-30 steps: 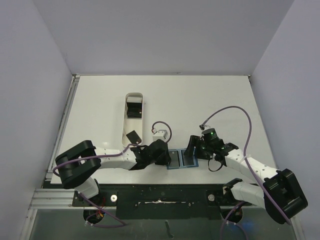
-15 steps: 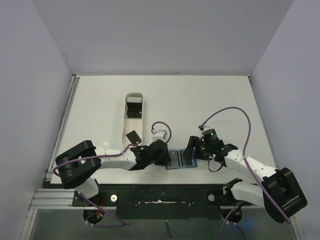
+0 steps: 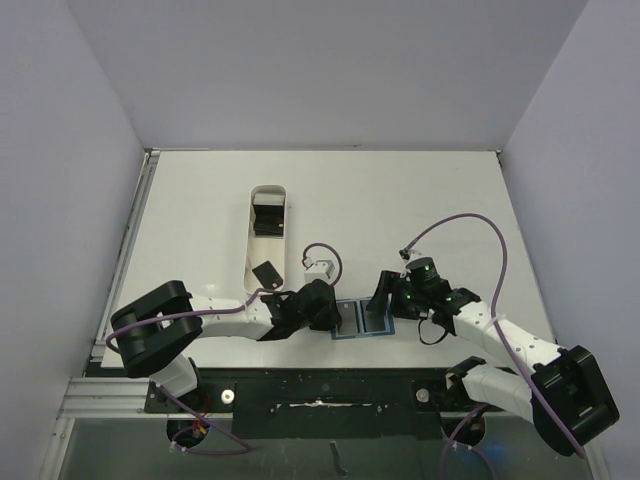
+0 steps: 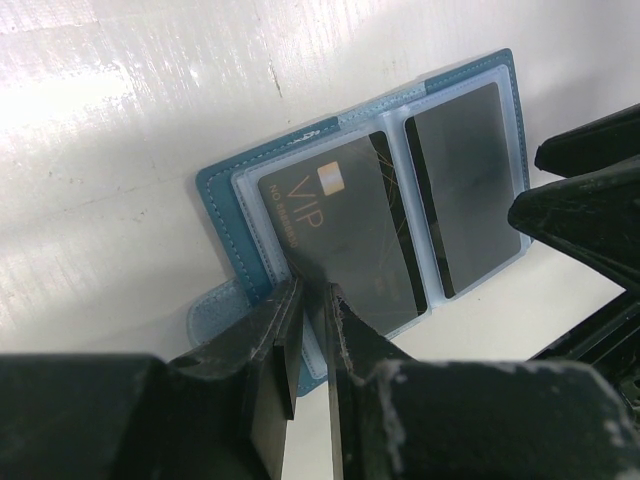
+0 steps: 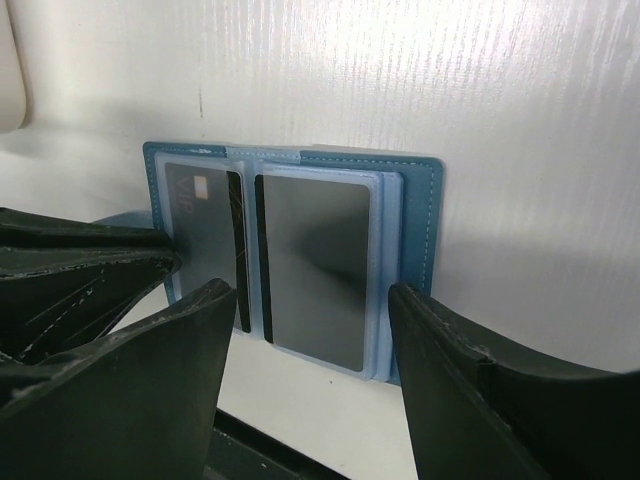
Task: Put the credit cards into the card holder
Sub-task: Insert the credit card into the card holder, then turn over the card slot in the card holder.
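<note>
The teal card holder [image 3: 363, 319] lies open on the table near the front edge. In the left wrist view a black "VIP" credit card [image 4: 340, 230] lies on its left panel [image 4: 225, 215], and another black card [image 4: 465, 190] sits in the right panel. My left gripper [image 4: 312, 295] is shut on the card holder's left edge; it also shows in the top view [image 3: 333, 316]. My right gripper [image 5: 310, 370] is open, its fingers straddling the right panel [image 5: 420, 220] and its card [image 5: 315, 260]; it also shows in the top view [image 3: 383, 300].
A long white oval-ended tray [image 3: 251, 250] stands left of centre and holds two more black cards [image 3: 268, 218] [image 3: 266, 272]. A small white block [image 3: 318, 268] with a purple cable is the left arm's wrist camera. The table's front edge is close to the card holder.
The right arm has shifted slightly. Both grippers and the card holder stay where they were.
</note>
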